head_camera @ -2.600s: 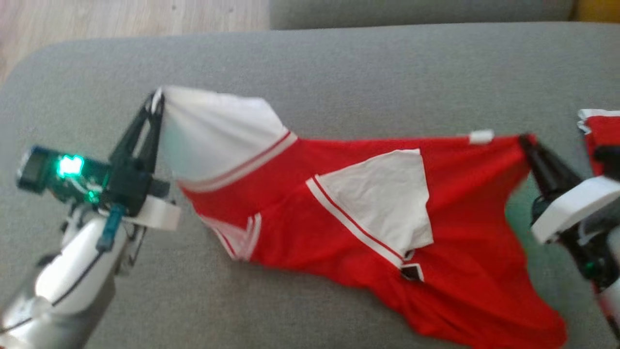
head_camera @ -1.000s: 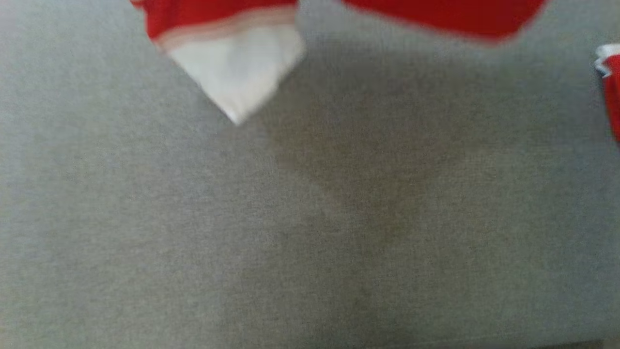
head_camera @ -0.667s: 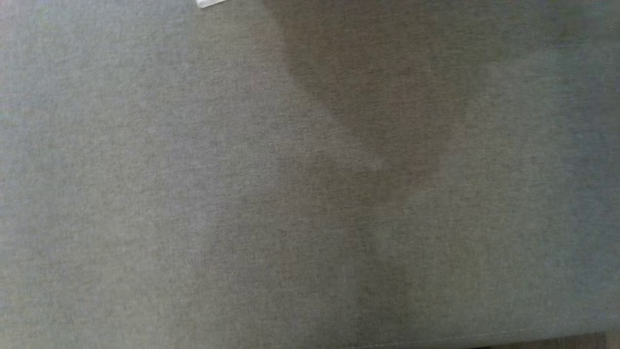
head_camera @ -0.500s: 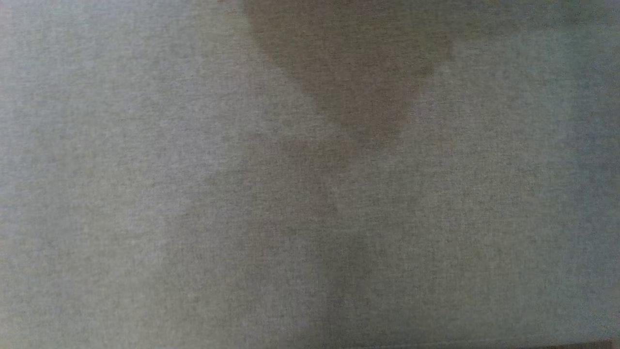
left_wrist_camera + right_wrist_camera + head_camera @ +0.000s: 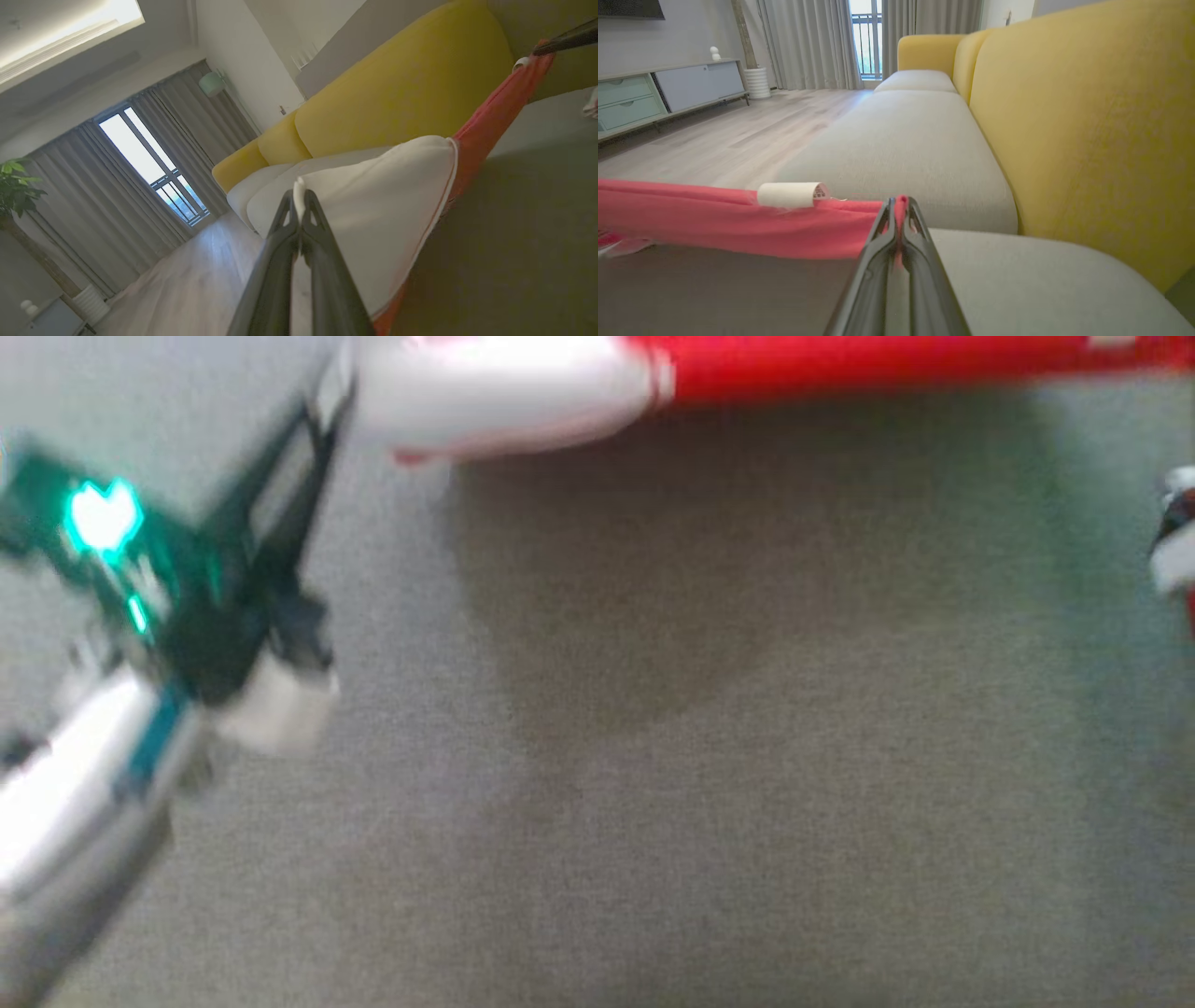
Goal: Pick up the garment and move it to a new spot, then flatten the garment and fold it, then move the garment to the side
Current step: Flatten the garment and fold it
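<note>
The left gripper is clamped shut on the white sleeve end of the red garment, and the right gripper is pinched tight on its red edge, so the cloth is stretched between them above the grey sofa seat. Behind that seat rises the yellow backrest; beside the seat lies pale wood floor, with grey curtains and a low sideboard beyond.

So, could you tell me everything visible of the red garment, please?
The garment is soft red cloth with a white sleeve and a small white rolled tag. It hangs stretched above the grey sofa cushion, the left pincer shut on the sleeve's edge, the right pincer shut on a red corner.
</note>
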